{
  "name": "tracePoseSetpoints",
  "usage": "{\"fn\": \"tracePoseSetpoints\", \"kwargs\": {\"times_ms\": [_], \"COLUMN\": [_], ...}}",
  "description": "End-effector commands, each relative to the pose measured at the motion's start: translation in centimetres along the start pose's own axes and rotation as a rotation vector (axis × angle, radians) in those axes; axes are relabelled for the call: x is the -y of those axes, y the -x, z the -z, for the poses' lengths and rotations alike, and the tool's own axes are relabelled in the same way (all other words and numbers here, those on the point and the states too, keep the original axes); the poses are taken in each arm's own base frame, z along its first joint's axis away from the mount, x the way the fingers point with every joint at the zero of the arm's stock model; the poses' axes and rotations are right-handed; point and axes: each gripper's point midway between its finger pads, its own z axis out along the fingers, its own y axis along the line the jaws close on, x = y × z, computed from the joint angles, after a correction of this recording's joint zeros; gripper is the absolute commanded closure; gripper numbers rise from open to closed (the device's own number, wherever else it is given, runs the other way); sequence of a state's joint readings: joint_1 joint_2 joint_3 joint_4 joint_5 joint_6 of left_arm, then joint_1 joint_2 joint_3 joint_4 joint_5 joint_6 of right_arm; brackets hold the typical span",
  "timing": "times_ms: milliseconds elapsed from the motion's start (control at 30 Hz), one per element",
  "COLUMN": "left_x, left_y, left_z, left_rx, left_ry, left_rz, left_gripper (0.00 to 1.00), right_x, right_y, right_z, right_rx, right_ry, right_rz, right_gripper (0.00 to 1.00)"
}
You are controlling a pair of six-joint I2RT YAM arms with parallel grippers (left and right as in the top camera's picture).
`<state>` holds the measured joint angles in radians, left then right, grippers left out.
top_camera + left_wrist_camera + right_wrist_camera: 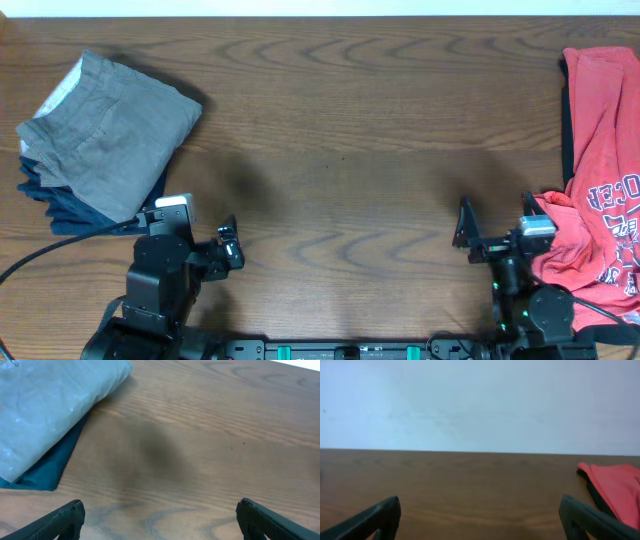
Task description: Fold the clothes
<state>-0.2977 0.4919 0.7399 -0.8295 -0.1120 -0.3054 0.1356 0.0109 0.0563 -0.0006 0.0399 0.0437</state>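
The red T-shirt (600,200) lies crumpled at the right edge of the table (350,120). It looks soft, light and limp, so I would pinch a hem corner. The left gripper (160,515) and right gripper (480,512) are spread wide, holding nothing.

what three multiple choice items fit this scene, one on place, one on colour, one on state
1. Where is the folded stack? A) by the left arm B) by the right arm C) in the middle
2. What colour is the unfolded shirt? A) green B) red C) white
3. How are the left fingers? A) shut on cloth B) shut, empty C) open, empty
A: it lies on that arm's side. B: overhead shows red. C: they stand wide apart over bare table.
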Motion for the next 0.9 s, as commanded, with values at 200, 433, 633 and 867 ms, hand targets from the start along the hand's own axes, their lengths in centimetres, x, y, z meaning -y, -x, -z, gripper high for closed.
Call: {"fn": "tracePoseSetpoints", "kwargs": {"times_ms": [200, 433, 633, 867], "left_x": [-0.1, -0.1, -0.1, -0.1], "left_y": [0.0, 0.0, 0.0, 0.0], "left_z": [0.0, 0.0, 0.0, 0.0], "left_rx": [0.004, 0.004, 0.004, 0.004], "left_ry": [0.008, 0.008, 0.008, 0.008], "left_rz": [-0.020, -0.020, -0.020, -0.019], "left_gripper": [0.02, 0.02, 0.02, 0.02], "right_x": [0.8, 0.7, 0.7, 0.7], "right_y": [-4.3, -4.2, -4.2, -4.2], "right_z": [-0.1, -0.1, -0.1, -0.1], "right_rx": [-0.123, -0.119, -0.119, -0.119], "right_ry": [-0.015, -0.014, -0.014, -0.014], "right_rz": [0.082, 0.081, 0.081, 0.081], "right_gripper": [0.01, 0.01, 0.01, 0.01]}}
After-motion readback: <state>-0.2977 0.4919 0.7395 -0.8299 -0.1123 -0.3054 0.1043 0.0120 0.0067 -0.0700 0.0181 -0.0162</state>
